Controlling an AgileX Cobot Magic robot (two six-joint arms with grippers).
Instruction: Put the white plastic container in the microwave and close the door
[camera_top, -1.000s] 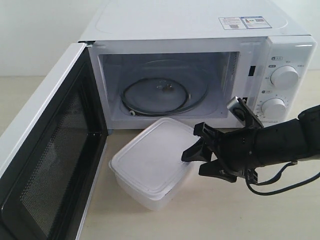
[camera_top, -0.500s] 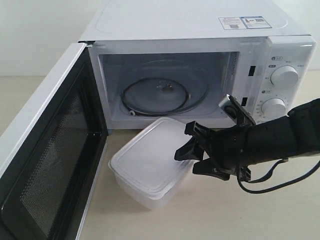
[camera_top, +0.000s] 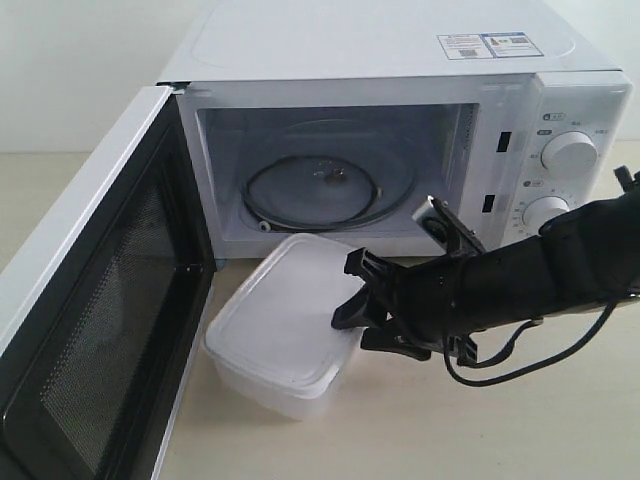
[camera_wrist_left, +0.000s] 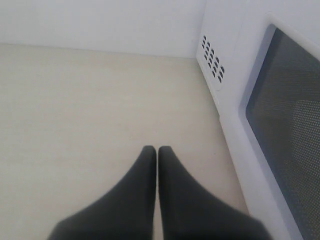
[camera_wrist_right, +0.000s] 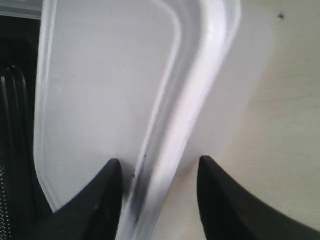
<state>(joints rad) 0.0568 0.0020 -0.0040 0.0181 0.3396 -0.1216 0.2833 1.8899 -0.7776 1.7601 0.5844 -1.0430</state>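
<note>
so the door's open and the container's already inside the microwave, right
Not inside. The exterior view shows the white plastic container on the table in front of the microwave, with the right gripper at its rim. The door is open.

Tool (camera_wrist_right: 158, 162) astride the white plastic container (camera_wrist_right: 100, 85)'s rim (camera_wrist_right: 200, 85)
Jaws apart, one finger (camera_wrist_right: 97, 205) over the lid, one outside its wall; rim runs toward twelve o'clock, counter (camera_wrist_right: 285, 125) at two, dark door (camera_wrist_right: 15, 100) at ten.

Setting: pale beige faintly grained flat desk (camera_top: 470, 430) runs back to a plain white matte wall (camera_top: 80, 70), the two meeting in a straight seam, under even, diffuse light that throws only soft, faint shadows on the desk.
</note>
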